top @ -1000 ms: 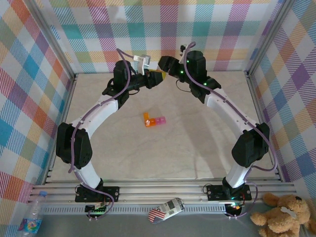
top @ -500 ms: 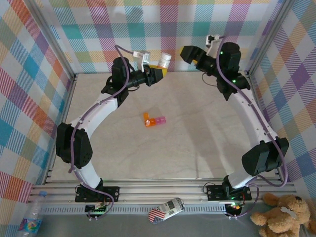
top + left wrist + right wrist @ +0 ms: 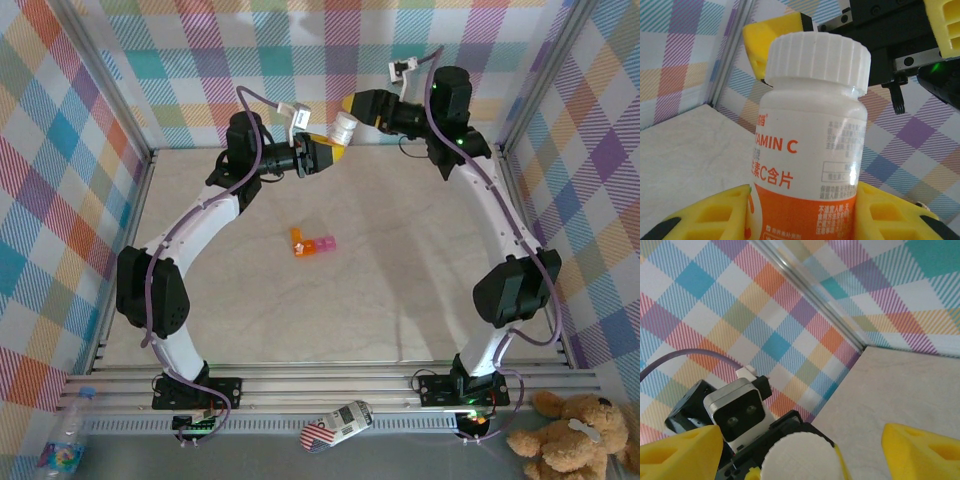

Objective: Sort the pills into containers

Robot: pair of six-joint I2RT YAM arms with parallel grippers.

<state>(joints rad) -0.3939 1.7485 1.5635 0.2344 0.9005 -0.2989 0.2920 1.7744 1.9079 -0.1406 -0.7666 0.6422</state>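
Bright, even light from above leaves only faint, soft shadows on the table (image 3: 420, 290). At the left wrist the bottle (image 3: 810, 150) is sharp, with mild sheen on its label. At the right wrist the cap (image 3: 800, 460) and yellow fingers (image 3: 682, 452) are blurred.

Bottle (image 3: 810, 150) white with white cap and orange lower label, fingers (image 3: 710, 215) yellow, containers (image 3: 312, 244) some orange and the rest pink, walls (image 3: 60, 120) pastel plaid, table (image 3: 400, 270) beige marbled, cable (image 3: 690, 352) purple.
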